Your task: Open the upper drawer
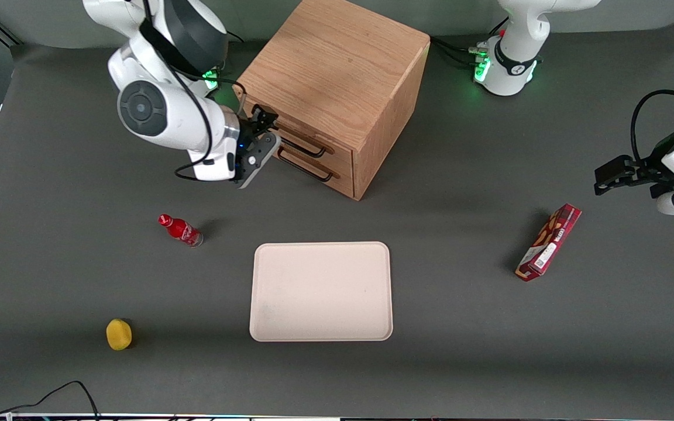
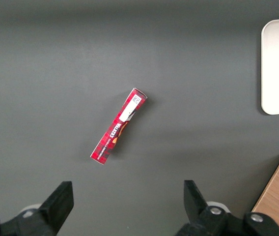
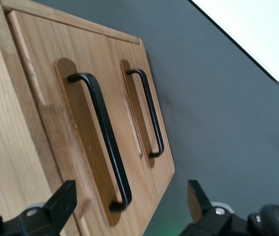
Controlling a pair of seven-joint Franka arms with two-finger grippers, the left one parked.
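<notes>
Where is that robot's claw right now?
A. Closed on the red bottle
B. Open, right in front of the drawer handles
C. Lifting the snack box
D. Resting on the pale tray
B: the gripper is open in front of the cabinet, its fingers still short of the upper drawer's handle, not yet closed on it.

Upper drawer (image 3: 56, 128), oak, thin black handle (image 3: 102, 132), closed flush

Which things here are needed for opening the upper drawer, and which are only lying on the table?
Needed: upper drawer, its black handle, open gripper in front of the cabinet.
Lying about: lower drawer, tray, red bottle, snack box, yellow object.
</notes>
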